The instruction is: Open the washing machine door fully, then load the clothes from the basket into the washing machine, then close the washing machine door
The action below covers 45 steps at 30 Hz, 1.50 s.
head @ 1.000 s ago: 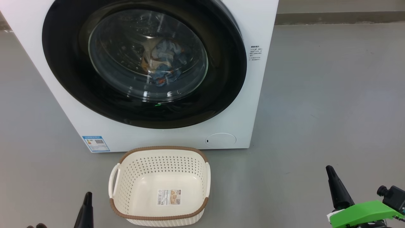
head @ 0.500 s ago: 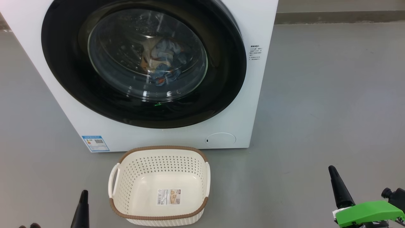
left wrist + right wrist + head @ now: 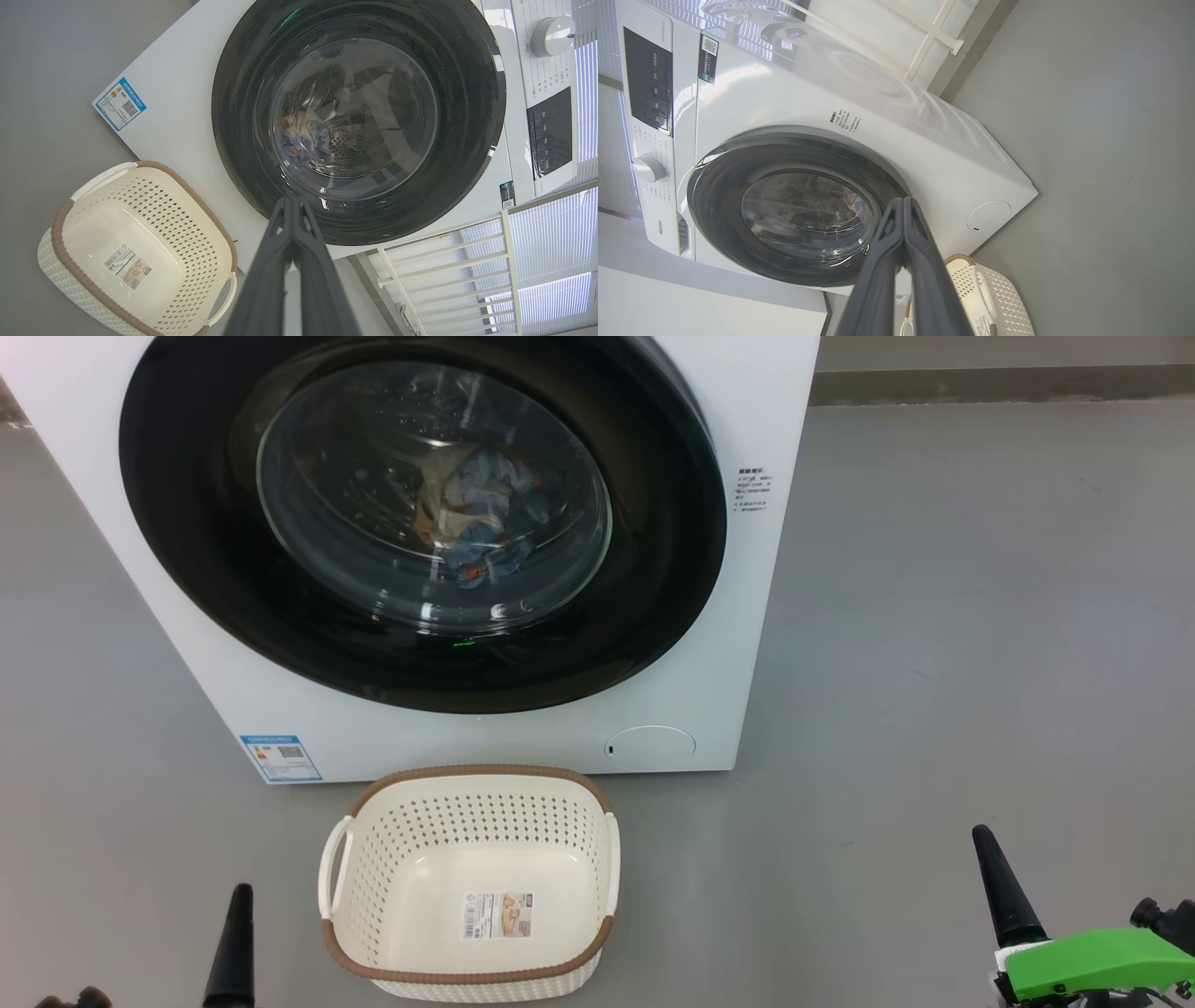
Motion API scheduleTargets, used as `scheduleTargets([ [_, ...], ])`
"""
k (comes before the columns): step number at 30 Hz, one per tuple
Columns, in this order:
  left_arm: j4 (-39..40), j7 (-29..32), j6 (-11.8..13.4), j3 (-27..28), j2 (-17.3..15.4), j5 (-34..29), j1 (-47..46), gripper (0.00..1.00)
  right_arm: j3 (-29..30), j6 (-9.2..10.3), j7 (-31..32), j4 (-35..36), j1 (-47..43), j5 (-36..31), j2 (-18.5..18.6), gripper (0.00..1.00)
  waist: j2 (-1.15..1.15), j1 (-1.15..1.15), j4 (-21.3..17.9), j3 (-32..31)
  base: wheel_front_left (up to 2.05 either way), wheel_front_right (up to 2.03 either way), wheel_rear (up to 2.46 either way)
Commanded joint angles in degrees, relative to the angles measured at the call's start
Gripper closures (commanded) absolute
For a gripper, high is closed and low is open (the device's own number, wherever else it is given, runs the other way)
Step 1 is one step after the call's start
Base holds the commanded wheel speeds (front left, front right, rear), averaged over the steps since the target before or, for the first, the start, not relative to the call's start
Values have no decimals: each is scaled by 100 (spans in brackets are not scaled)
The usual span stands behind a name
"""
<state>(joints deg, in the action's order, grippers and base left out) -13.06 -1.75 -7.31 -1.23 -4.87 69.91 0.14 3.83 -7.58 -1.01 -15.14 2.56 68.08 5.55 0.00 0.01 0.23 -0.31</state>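
The washing machine door [image 3: 425,523] sits flush on the washing machine [image 3: 467,737], so shut afaict. The clothes [image 3: 481,523], blue w/ cream bits, lie inside behind the door's window. The basket [image 3: 476,773] stands on the floor [image 3: 934,616] just in front, holding nothing but its label [image 3: 499,915]. All 3 steps look done, nothing left. The left gripper [image 3: 241,896] & right gripper [image 3: 983,840] are both pressed together, carrying nothing, low and clear of the basket.

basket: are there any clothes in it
No, the basket shows just a label sticker on its bare bottom, while the clothes sit behind the washing machine door.
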Motion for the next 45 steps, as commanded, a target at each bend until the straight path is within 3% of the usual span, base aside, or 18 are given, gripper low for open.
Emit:
scheduleTargets([
  [1,101,47,-11,187,-40,165,-312,100,-41,4,65,135,278,163,19,100,0,0,-1,1,0,0,0],
  [45,-123,705,-17,627,88,2350,-653,100,275,9,752,86,394,2404,-265,100,0,0,-23,37,0,0,0],
])
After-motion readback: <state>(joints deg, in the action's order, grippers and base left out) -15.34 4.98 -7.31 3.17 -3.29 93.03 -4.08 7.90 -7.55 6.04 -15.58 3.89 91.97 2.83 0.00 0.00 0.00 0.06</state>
